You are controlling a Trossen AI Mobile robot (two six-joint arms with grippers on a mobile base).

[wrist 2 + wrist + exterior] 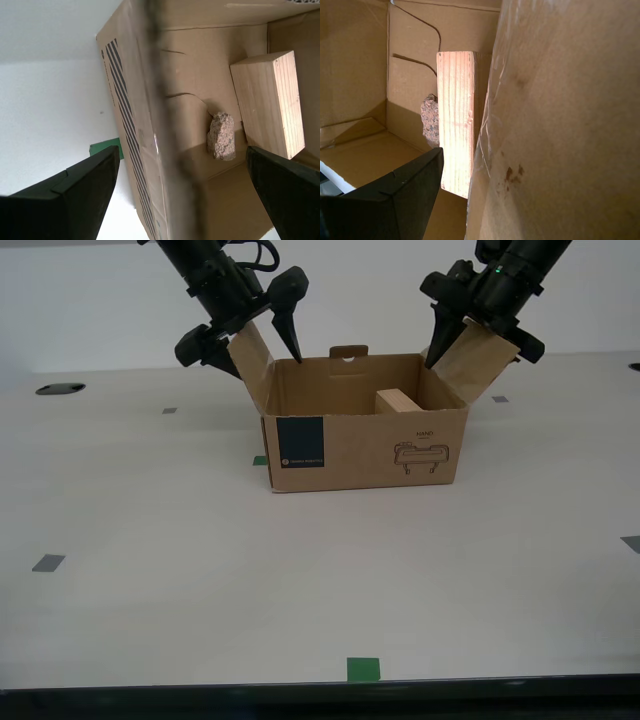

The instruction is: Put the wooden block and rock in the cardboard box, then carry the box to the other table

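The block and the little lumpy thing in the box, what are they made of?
The wooden block looks like pale, unpainted wood: straight grain lines run across its faces. The rock looks like rough stone, pinkish-tan and speckled, with a matte, bumpy surface.

The cardboard box (365, 445) was matt brown corrugated card, its flap beside my first gripper (455, 195) creased under glossy clear tape. Inside, past my second gripper (182, 187), the wooden block (270, 102) showed pale, smooth wood with fine straight grain; the rock (222, 135) looked rough, speckled tan. The fingers (75, 195) were matt black plastic.
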